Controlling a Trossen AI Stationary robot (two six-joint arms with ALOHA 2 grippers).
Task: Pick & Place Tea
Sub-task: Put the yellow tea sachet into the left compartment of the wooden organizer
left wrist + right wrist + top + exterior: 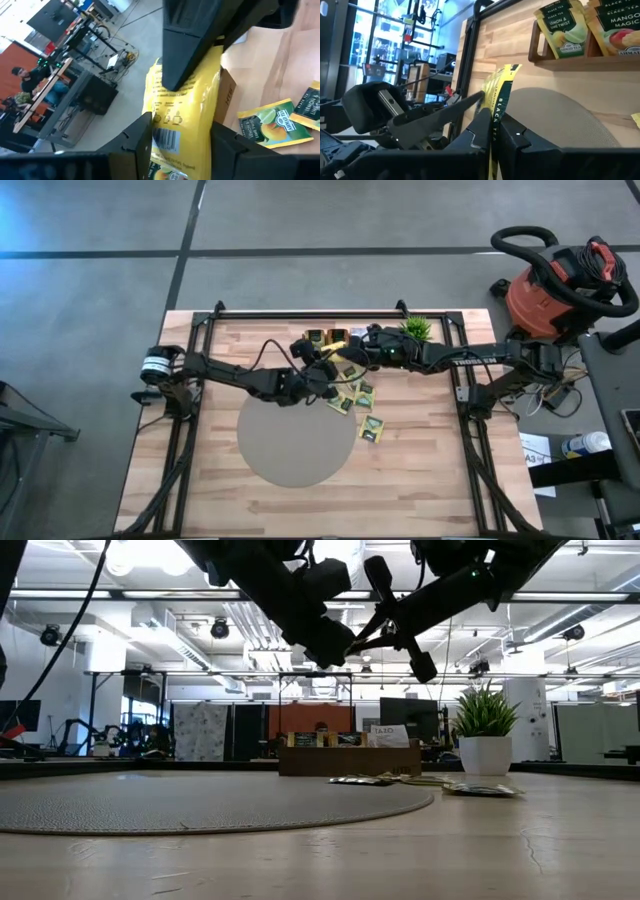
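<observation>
A yellow tea sachet (182, 107) hangs in the air between both grippers, near the wooden tray (330, 335) at the table's far edge. My right gripper (495, 120), reaching in from the table's right (352, 350), is shut on it. My left gripper (182, 135), coming from the left (325, 368), is open, with one finger at each side edge of the sachet's lower half. Several more sachets (357, 395) lie flat on the wood in front of the tray. My left gripper has its fingers (142, 137) close beside the sachet's side edges; whether they touch it I cannot tell. My right gripper pinches the sachet's upper part (197, 75) flat between its two fingers, seen edge-on (501, 95) in its own wrist view. The fingers come nearly level from the table's right. The sachet is lifted clear of the table and held sideways.
The tray holds standing sachets in its compartments (565, 30). A small potted plant (415, 328) stands right of the tray. A round grey mat (295, 440) covers the table's middle. Black frame rails (300, 312) run along the far and side edges.
</observation>
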